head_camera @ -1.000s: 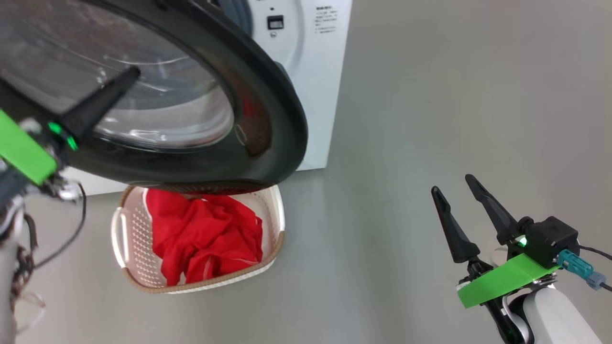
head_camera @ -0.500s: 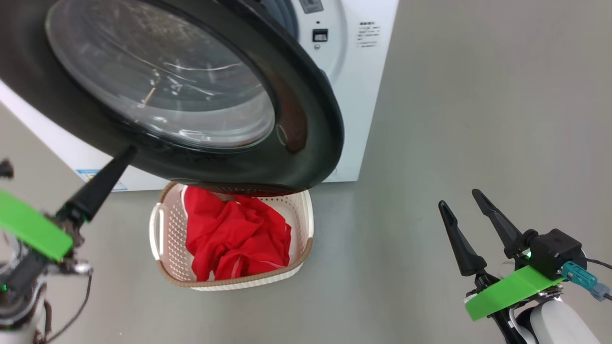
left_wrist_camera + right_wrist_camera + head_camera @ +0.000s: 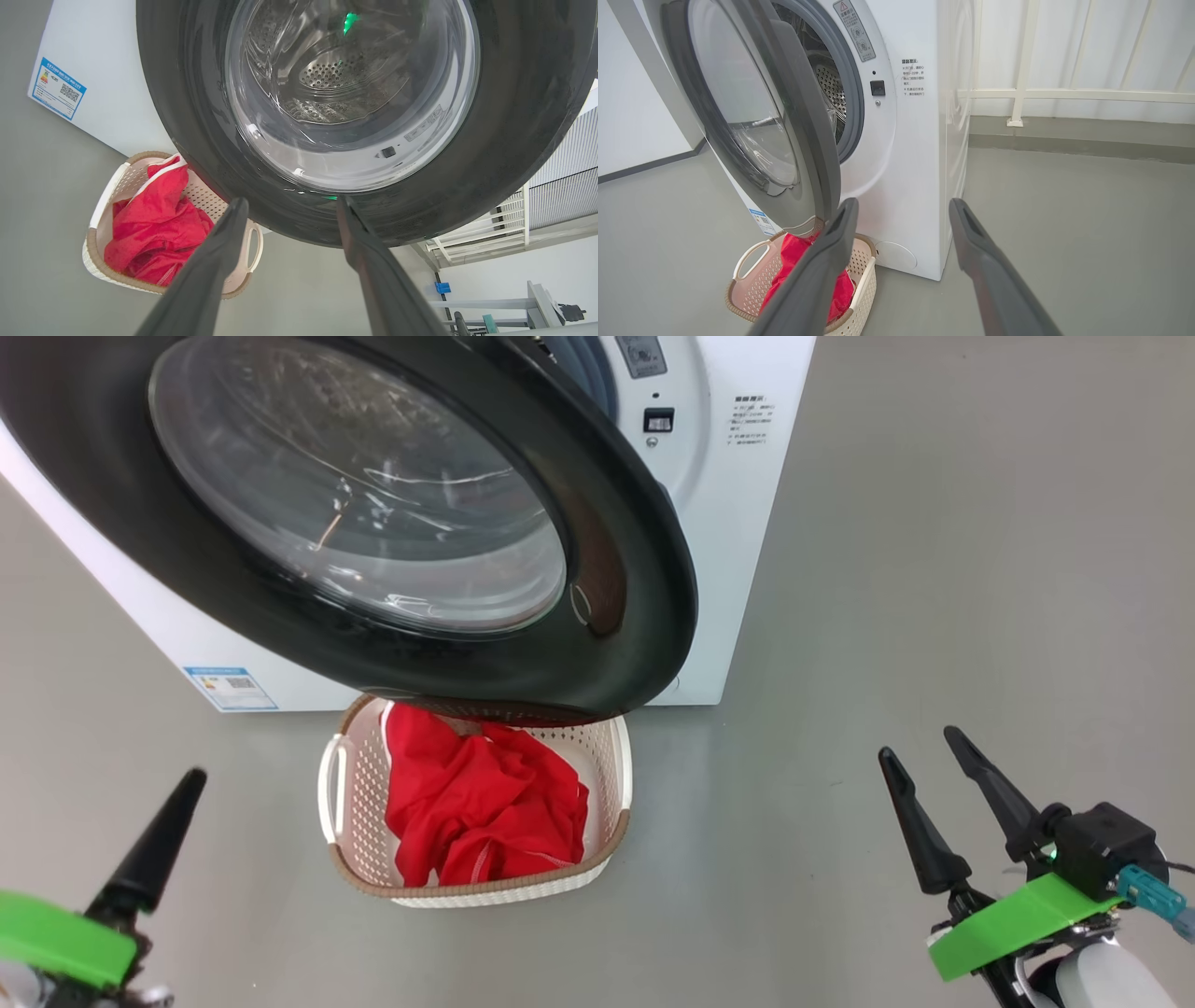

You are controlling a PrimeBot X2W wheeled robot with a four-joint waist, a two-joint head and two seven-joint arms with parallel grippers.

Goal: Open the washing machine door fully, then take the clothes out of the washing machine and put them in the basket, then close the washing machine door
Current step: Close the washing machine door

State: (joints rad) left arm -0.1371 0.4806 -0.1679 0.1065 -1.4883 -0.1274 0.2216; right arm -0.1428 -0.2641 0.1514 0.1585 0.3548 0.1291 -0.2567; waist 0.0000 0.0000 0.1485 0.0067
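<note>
The ajar washing machine door [image 3: 373, 513] hides the far rim of the basket [image 3: 358, 803]; the clothes [image 3: 485, 803] lie inside it. The left tool [image 3: 292, 201], partly cut off in the head view, and the right tool [image 3: 918, 745] point forward, spread wide, empty.

Left gripper [image 3: 292, 201] low at 7 o'clock in head view, jaws wide apart, holding nothing, one dark finger [image 3: 154, 840] pointing 1 o'clock. Right gripper [image 3: 919, 744] at 5 o'clock, jaws spread, empty, aimed 11 o'clock; pale forearm [image 3: 1111, 982] below green wrist plate [image 3: 1018, 924].
</note>
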